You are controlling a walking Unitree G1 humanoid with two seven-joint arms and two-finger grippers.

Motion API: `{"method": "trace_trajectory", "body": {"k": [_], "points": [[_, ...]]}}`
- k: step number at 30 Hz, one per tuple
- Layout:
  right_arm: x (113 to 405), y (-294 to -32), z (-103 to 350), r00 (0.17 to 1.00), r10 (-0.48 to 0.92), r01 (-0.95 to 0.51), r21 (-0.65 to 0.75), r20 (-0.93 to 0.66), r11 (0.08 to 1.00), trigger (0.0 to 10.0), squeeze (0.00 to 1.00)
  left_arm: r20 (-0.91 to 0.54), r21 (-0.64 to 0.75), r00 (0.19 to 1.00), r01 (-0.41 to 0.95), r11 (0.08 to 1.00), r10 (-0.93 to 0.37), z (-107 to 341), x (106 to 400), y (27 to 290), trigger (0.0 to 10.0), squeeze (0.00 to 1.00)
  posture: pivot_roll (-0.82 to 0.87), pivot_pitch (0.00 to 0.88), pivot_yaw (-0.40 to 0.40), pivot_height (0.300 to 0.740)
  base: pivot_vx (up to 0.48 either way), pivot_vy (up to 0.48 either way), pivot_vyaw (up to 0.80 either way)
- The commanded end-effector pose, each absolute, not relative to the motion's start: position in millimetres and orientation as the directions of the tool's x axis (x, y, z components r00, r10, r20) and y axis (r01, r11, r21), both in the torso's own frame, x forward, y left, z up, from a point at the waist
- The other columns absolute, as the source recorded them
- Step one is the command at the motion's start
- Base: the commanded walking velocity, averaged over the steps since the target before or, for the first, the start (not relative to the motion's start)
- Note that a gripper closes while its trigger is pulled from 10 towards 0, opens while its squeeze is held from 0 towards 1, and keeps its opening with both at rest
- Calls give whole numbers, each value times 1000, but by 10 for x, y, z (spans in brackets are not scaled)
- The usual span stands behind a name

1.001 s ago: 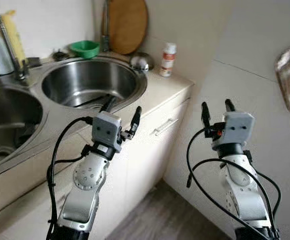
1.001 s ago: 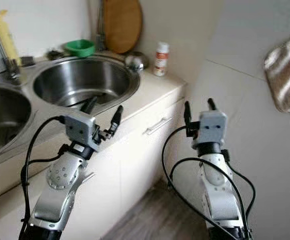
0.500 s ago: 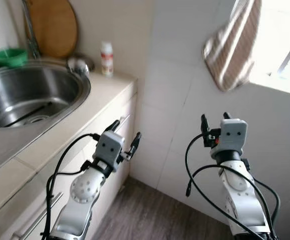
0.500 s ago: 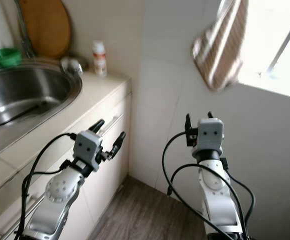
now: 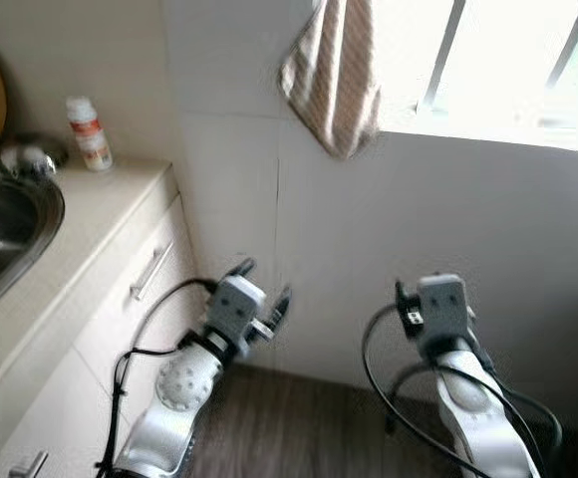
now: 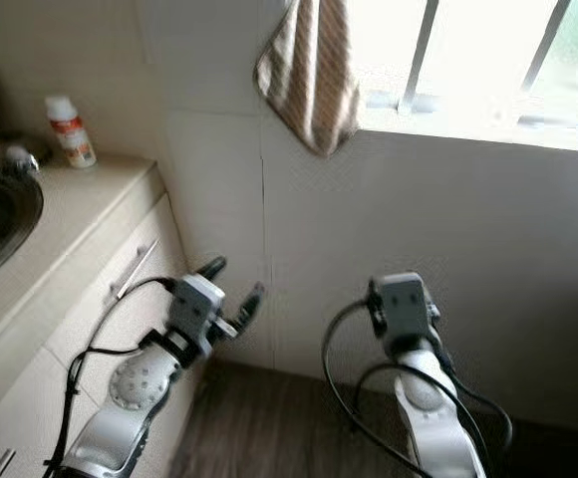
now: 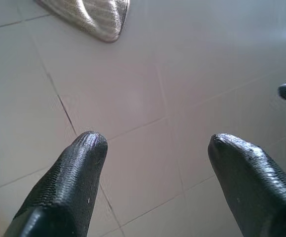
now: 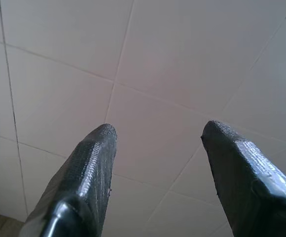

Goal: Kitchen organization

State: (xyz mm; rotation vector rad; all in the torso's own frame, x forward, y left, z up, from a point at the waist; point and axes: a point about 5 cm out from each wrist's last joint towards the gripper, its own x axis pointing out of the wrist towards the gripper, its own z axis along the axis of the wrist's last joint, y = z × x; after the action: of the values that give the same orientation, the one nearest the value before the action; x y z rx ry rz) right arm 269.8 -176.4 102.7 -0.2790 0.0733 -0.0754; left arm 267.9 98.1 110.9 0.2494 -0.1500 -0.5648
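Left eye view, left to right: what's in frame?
Sink → white bottle on the counter → cupboard handle → left pincer → striped towel on the wall → right pincer → window bars.

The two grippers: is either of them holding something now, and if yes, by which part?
Nothing is held. The left gripper and the right gripper are both open, with bare wall tiles showing between their fingers.

My left gripper (image 5: 262,286) and right gripper (image 8: 155,143) face a tiled wall (image 5: 488,229) close ahead; the counter (image 5: 80,224) blocks the left side.
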Motion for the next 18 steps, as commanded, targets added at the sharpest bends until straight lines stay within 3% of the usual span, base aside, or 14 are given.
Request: {"method": "trace_trajectory", "body": {"k": [1, 8, 18], "points": [[2716, -1715, 1099, 997, -71, 59, -282, -34, 958, 10000, 0, 65, 292, 837, 505, 812, -544, 1102, 2693, 1027, 10000, 0, -39, 0, 14, 740, 0, 0, 0], [2714, -1727, 1110, 995, -99, 87, -272, -31, 958, 10000, 0, 57, 297, 827, 520, 801, -559, 1083, 2703, 995, 10000, 0, -46, 0, 23, 740, 0, -72, 0], [2691, -1787, 1133, 989, -147, 136, -263, -25, 955, 10000, 0, 53, 298, 815, 539, 788, -577, 1060, 2714, 965, 10000, 0, -61, 0, 28, 740, 0, -462, 0]]}}
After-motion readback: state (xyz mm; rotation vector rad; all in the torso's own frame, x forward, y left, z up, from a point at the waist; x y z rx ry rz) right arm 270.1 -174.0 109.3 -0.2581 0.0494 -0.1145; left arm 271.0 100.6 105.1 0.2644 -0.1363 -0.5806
